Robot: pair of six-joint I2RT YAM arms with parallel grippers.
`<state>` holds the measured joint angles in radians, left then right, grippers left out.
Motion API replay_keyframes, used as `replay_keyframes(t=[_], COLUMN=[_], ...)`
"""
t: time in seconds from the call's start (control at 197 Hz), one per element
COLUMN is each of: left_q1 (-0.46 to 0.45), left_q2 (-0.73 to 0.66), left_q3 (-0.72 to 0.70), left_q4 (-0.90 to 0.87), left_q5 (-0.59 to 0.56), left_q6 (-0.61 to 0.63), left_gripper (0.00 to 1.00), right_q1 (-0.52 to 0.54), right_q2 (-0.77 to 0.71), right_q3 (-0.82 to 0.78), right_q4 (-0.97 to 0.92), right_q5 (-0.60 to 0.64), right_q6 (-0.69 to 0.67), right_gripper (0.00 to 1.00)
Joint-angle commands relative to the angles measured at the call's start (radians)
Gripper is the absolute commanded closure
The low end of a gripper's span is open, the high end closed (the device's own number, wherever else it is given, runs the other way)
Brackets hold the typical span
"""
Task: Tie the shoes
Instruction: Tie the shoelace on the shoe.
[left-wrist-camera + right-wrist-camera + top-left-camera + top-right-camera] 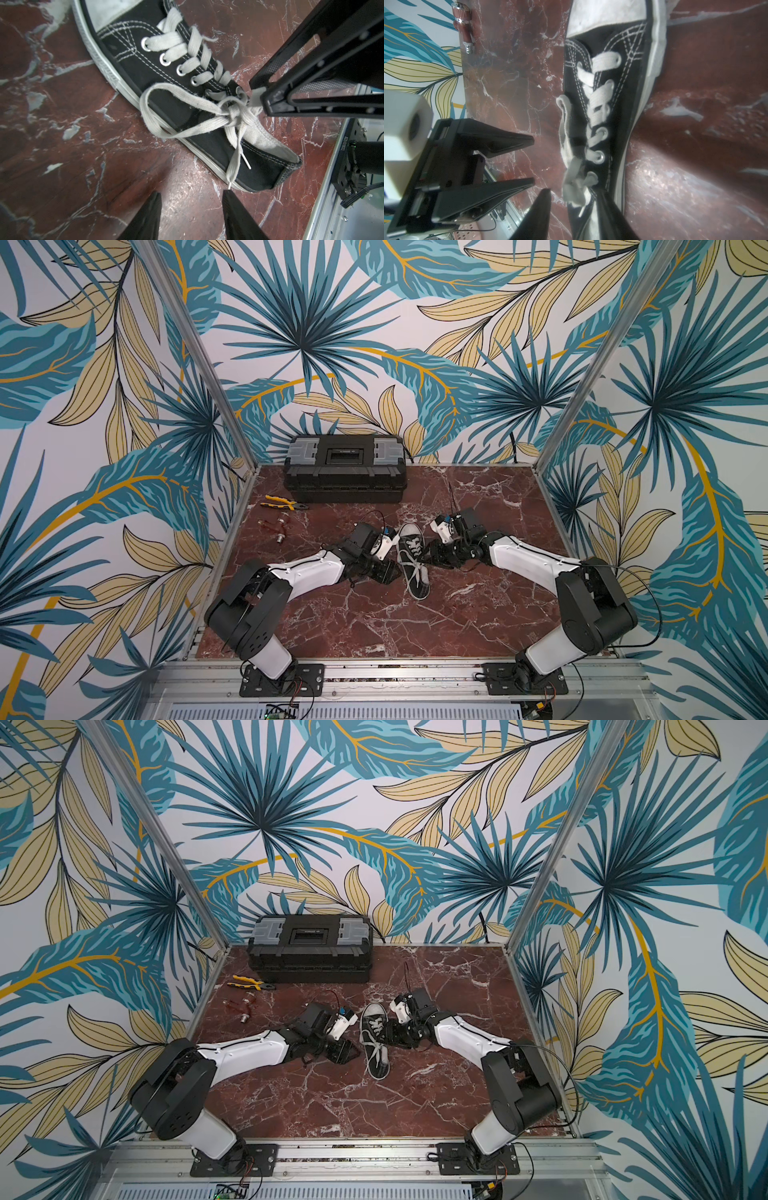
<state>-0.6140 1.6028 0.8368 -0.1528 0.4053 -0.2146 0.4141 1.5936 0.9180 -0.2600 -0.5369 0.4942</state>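
The shoe (pixel 412 568) (pixel 374 1048) lies mid-table with its white toe cap pointing away, black canvas (pixel 176 110) (pixel 623 104) and white laces. The laces meet in a knot (pixel 232 113) (pixel 575 182) with one loop hanging over the side (pixel 145 108). My left gripper (pixel 192 192) (pixel 533 160) (pixel 386 572) hovers open over bare table beside the heel; a lace tip lies clear of its fingertips (pixel 227 192). My right gripper (pixel 574 192) (pixel 258 93) (pixel 430 558) is on the shoe's other side, jaws partly apart, with the lace bundle by the knot between them.
A black toolbox (pixel 345 472) stands at the back. Yellow-handled pliers (pixel 282 502) and small copper-coloured fittings (pixel 278 526) (pixel 464 27) lie at the back left. An aluminium rail (pixel 395 672) carrying both arm bases runs along the front edge.
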Motion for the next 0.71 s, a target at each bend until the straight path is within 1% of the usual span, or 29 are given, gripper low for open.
replay_keyframes(t=[0.0,0.177,0.208,0.375,0.466,0.598,0.705], left_q1=[0.004,0.005,0.006,0.018,0.034,0.047,0.037], left_q2=[-0.022,-0.017,-0.017,-0.013,0.005,0.054,0.085], left_q3=[0.005,0.008,0.008,0.011,0.019,0.058,0.085], left_q4=[0.004,-0.002,-0.001,0.001,0.007,0.015,0.022], left_q5=[-0.008,-0.021,-0.026,-0.044,-0.056,-0.010,0.018], left_q6=[-0.001,-0.002,-0.003,-0.021,-0.047,-0.030,0.009], left_gripper=[0.48,0.48,0.48,0.48,0.42,0.41,0.39], right_q1=[0.001,0.002,0.001,0.002,0.002,0.002,0.001], right_q2=[0.017,0.019,0.020,0.019,0.016,0.014,0.007], right_q3=[-0.031,-0.037,-0.037,-0.041,-0.040,-0.038,-0.035], right_q4=[0.033,0.032,0.068,0.070,0.062,0.053,0.052], right_q5=[-0.031,-0.042,-0.044,-0.041,-0.032,-0.020,-0.014], right_q6=[0.005,0.009,0.009,0.009,0.004,0.004,0.004], right_gripper=[0.62,0.72,0.74,0.83,0.88,0.95,0.98])
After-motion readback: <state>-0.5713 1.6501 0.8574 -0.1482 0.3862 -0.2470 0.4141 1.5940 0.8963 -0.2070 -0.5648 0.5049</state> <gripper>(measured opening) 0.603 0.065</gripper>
